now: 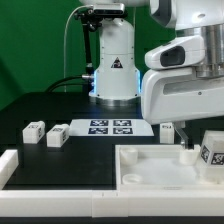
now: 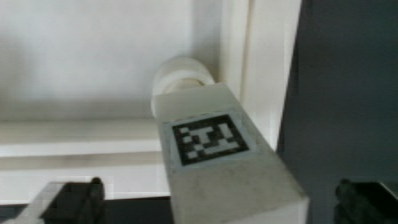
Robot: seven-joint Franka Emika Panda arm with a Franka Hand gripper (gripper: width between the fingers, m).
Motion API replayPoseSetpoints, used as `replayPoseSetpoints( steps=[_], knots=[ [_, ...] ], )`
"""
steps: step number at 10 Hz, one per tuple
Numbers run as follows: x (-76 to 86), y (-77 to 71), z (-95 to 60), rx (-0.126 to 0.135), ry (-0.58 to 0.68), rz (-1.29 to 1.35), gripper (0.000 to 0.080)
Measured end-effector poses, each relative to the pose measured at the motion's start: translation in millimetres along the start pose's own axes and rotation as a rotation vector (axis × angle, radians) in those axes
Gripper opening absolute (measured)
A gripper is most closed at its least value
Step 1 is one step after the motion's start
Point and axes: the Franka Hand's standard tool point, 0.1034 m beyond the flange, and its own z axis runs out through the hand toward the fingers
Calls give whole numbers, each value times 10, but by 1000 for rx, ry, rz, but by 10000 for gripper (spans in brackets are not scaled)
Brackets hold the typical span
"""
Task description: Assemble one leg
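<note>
A leg (image 2: pixel 210 140), a stubby white block with a square marker tag, lies between my gripper's (image 2: pixel 217 205) two dark fingers (image 2: pixel 71 200). There is a gap on each side, so the gripper is open and not touching it. The leg's far end meets a round socket (image 2: pixel 178 72) at a corner of the white tray (image 2: pixel 71 70). In the exterior view the leg (image 1: pixel 212 150) stands on the tray (image 1: pixel 150 165) at the exterior view's right, under my gripper (image 1: pixel 190 140). Two more legs (image 1: pixel 35 131) (image 1: pixel 57 135) lie on the black table at the exterior view's left.
The marker board (image 1: pixel 110 127) lies on the table behind the tray, in front of the robot base (image 1: pixel 115 70). A white rail (image 1: pixel 12 165) runs along the front at the exterior view's left.
</note>
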Motion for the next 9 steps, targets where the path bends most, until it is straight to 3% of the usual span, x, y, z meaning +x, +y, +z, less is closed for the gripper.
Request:
replayPoseSetpoints(
  steps=[2, 3, 4, 5, 6, 9],
  knots=[
    [-14, 27, 30, 0, -7, -25, 649],
    [-2, 38, 27, 0, -12, -51, 529],
    [7, 56, 37, 0, -14, -83, 529],
    [2, 78, 57, 0, -15, -106, 344],
    [1, 71, 57, 1, -15, -105, 293],
    [-1, 68, 58, 1, -15, -78, 293]
  ],
)
